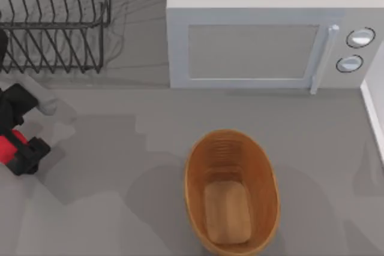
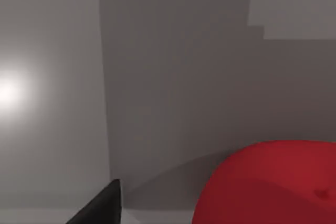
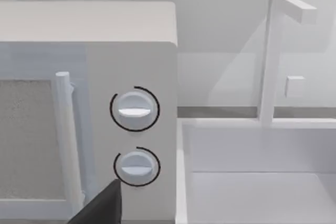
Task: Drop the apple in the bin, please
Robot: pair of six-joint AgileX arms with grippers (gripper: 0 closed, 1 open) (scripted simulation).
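Closest to you, the apple sits close to your left gripper at the table's left edge, well apart from the bin; bare tabletop lies between.

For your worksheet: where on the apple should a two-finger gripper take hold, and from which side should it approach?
Grip the apple across its widest middle, with one finger on each opposite side; its smooth, round shape would probably slip from an off-centre pinch. Come from above, since it lies low at the table's left edge. The left gripper is already close to it there, well left of the bin.
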